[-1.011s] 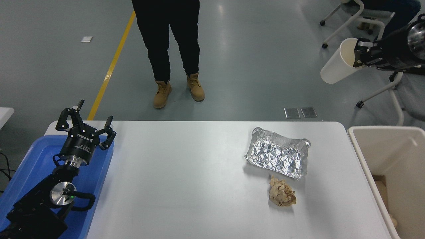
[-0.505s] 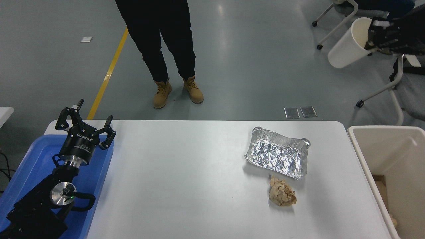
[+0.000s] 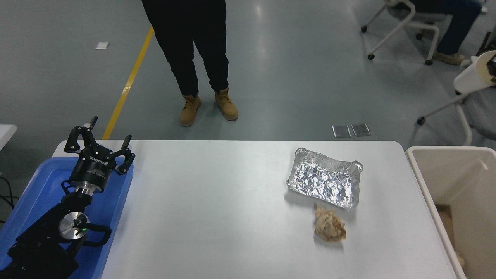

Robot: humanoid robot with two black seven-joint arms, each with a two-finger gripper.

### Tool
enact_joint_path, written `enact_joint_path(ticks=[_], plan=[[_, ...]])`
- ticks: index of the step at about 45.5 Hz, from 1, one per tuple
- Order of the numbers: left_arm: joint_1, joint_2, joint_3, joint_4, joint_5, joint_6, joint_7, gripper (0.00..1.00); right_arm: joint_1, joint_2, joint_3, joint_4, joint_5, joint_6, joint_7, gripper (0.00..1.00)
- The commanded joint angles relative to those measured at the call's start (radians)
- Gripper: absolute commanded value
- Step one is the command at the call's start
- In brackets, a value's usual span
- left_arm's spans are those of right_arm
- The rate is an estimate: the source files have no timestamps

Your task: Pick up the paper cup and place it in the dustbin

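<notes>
The paper cup (image 3: 472,74) is hanging in the air at the far right edge of view, tilted, high above and beyond the dustbin (image 3: 426,182), with only a dark sliver of the right gripper (image 3: 493,66) showing at its rim; I cannot tell how its fingers are sitting. The dustbin is standing just beside the table (image 3: 217,217) on its right. Left of the dustbin, on the tabletop, the foil tray (image 3: 324,183) is lying with the crumpled brown paper ball (image 3: 329,228) just in front of it. Well away from the dustbin, the left gripper (image 3: 100,143) is resting parked over the blue tray (image 3: 35,182), fingers spread and holding nothing. A person (image 3: 193,50) is standing beyond the table.
</notes>
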Motion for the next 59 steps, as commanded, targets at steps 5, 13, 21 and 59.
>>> enact_joint_path(ticks=[5, 13, 21, 59], plan=[[0.000, -0.001, 0.000, 0.000, 0.000, 0.000, -0.001, 0.98, -0.393, 0.040, 0.212, -0.189, 0.120, -0.175, -0.002, 0.00], [0.000, -0.001, 0.000, 0.001, 0.000, 0.000, 0.001, 0.98, -0.504, 0.067, 0.317, -0.225, 0.117, -0.201, -0.002, 0.00], [0.000, 0.001, 0.000, 0.000, 0.000, 0.000, -0.001, 0.98, -0.616, 0.128, 0.369, -0.269, 0.119, -0.228, -0.002, 0.00], [0.000, 0.001, 0.000, 0.000, 0.000, 0.000, -0.001, 0.98, -0.751, 0.225, 0.498, -0.265, 0.110, -0.389, -0.001, 1.00]])
